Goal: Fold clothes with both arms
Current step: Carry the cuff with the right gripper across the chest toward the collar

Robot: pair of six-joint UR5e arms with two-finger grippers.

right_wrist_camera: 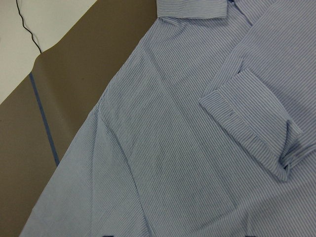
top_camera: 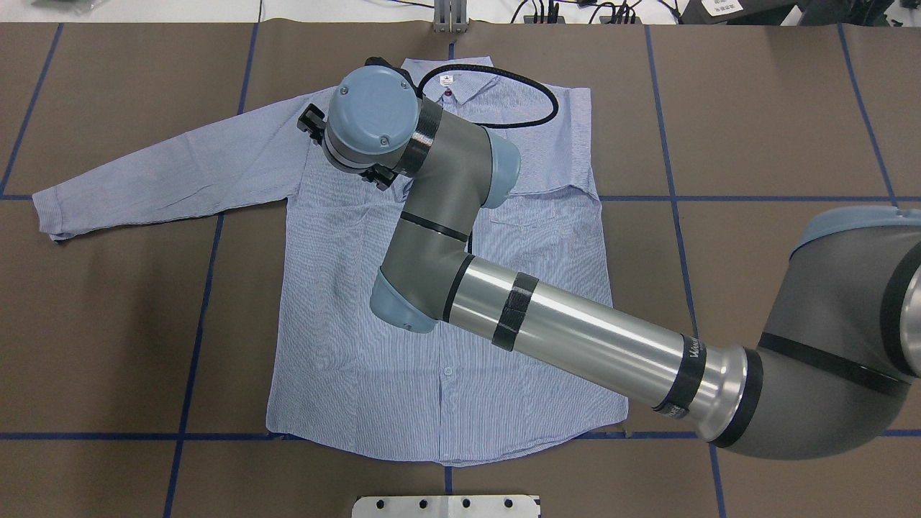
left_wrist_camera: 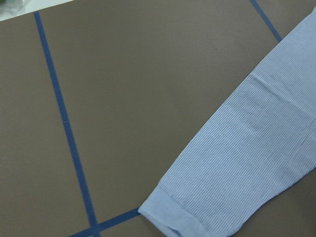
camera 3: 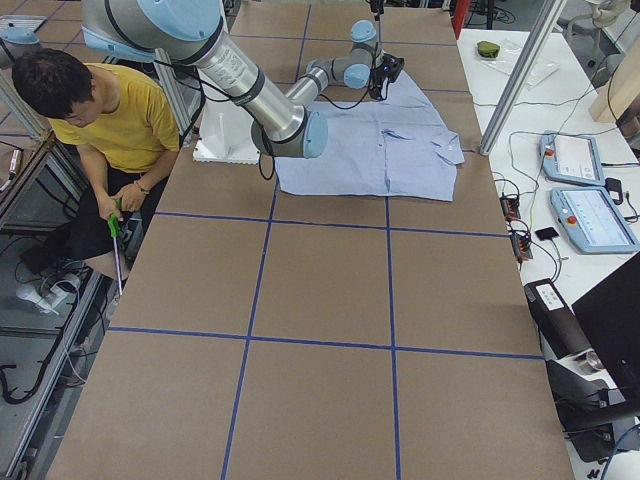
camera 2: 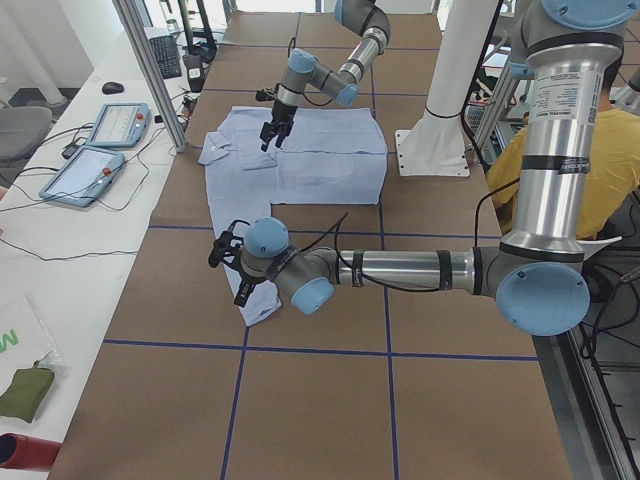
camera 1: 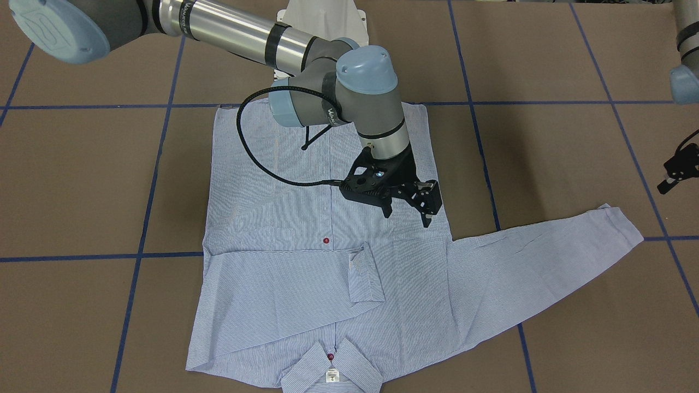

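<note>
The shirt (camera 1: 404, 305) lies flat on the counter (camera 1: 82, 180), one sleeve (camera 1: 284, 289) folded across its chest, the other stretched out. My right jaws hang apart just above its front; my left jaws, by the outstretched cuff (left_wrist_camera: 177, 217), are wide open.

The shirt (camera 1: 262, 180) lies flat on the table (camera 1: 82, 180), with its collar (camera 1: 306, 371) at the side far from the robot and its hem toward the robot. The folded sleeve (camera 1: 284, 289), on the robot's right, lies across the chest. The outstretched sleeve (camera 1: 546, 256) reaches toward the robot's left. The right gripper (camera 1: 408, 218) hangs over the shirt beside that sleeve's shoulder. The left gripper (camera 1: 677, 172) is above the table near that sleeve's end.
</note>
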